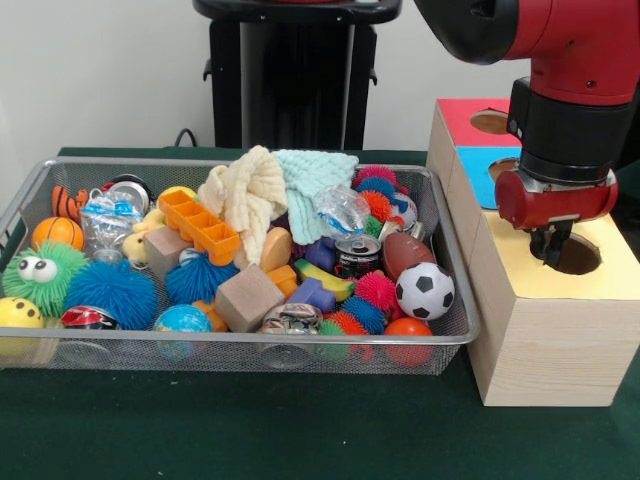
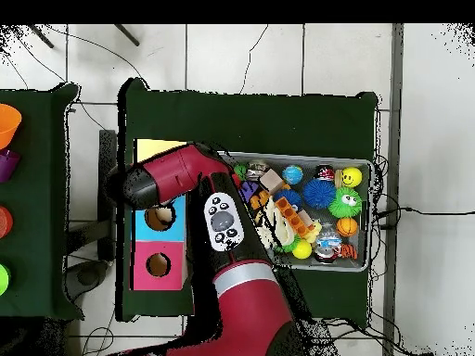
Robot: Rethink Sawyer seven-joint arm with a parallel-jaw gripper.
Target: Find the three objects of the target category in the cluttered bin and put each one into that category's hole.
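Front view: gripper (image 1: 551, 247) sits right over the yellow hole (image 1: 572, 255) of the wooden sorting box (image 1: 540, 340), tips dipping at its rim. Fingers close together; can't tell if anything's held. Blue hole (image 1: 503, 167) & red hole (image 1: 490, 121) lie behind yellow one. Wire bin (image 1: 250, 352) just beside box, packed w/ clutter: soccer ball (image 1: 424, 290) nearest box, mini football (image 1: 406, 253), soda can (image 1: 357, 255), orange tray (image 1: 199, 226), knit cloths (image 1: 280, 185). Overhead: arm (image 2: 186, 176) covers yellow section.
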